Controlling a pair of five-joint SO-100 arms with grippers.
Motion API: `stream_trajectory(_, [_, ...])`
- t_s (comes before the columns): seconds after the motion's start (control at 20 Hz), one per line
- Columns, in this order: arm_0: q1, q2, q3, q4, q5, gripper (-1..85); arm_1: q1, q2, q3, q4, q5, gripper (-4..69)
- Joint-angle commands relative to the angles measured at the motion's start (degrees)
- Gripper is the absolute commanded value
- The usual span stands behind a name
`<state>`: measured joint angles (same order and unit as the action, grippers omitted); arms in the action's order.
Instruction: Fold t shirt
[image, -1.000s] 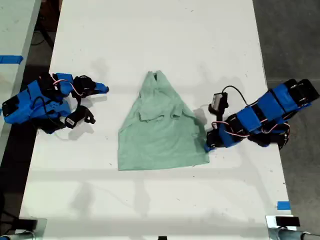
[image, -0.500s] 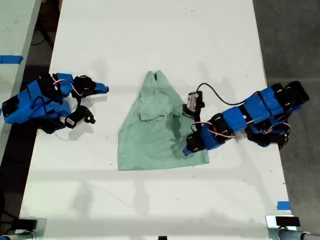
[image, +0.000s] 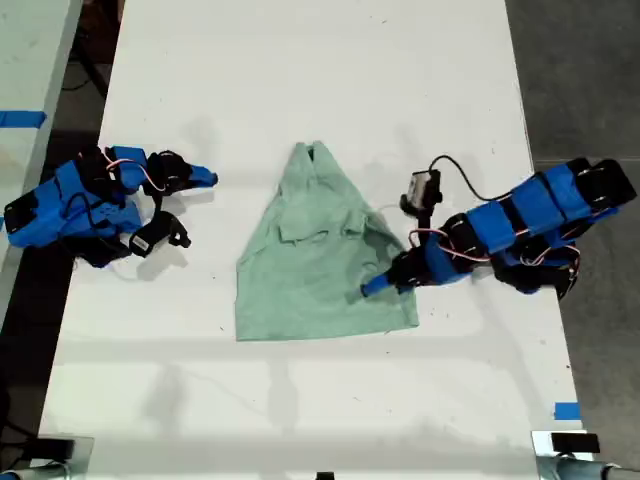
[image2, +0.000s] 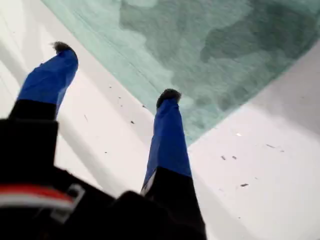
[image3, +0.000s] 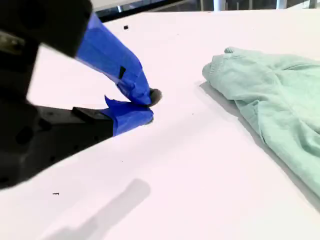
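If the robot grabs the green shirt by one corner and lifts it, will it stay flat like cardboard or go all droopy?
Probably droopy. The t shirt lies in soft folds and wrinkles, so it looks like thin, floppy cloth that would hang down from my first gripper. It likely weighs little. Pushed instead, it would probably bunch up on the table rather than slide whole.

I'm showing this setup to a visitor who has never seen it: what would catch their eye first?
Probably the pale green t shirt in the middle of the white table, its sleeves already folded in so it narrows toward the neck. Next, my first claw, open, reaching over the shirt's edge from the exterior view's right. My second claw hovers shut above the table at the exterior view's left, clear of the cloth.
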<state>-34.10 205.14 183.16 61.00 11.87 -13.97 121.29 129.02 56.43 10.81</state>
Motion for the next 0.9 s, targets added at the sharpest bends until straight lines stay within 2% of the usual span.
stream_trajectory(0.0, [-0.18, 0.35, 0.7, 0.09, -0.44, 0.7, 1.32, 10.02, 16.17, -10.28, 1.85, 32.5])
stream_trajectory(0.15, [-0.18, 0.35, 0.7, 0.09, -0.44, 0.6, 2.2, 8.17, 19.51, -14.06, 2.81, 26.5])
stream_trajectory(0.25, [-0.18, 0.35, 0.7, 0.09, -0.44, 0.6, 2.2, 5.45, 19.34, -13.54, 5.01, 24.7])
stream_trajectory(0.4, [-0.09, 0.35, 0.7, 0.09, -0.44, 0.6, 2.2, 2.55, 16.0, -9.76, 5.54, 23.6])
stream_trajectory(0.55, [-0.09, 0.35, 0.7, 0.09, -0.44, 0.6, 2.55, -2.9, 8.7, -5.45, 2.55, 13.8])
stream_trajectory(0.75, [-0.09, 0.35, 0.7, 0.09, -0.44, 0.6, 1.67, -16.88, -1.41, -2.37, 1.23, 10.9])
stream_trajectory(0.85, [0.0, 0.35, 0.7, 0.09, -0.44, 0.6, 1.32, -20.04, -3.52, -2.46, 1.14, 5.2])
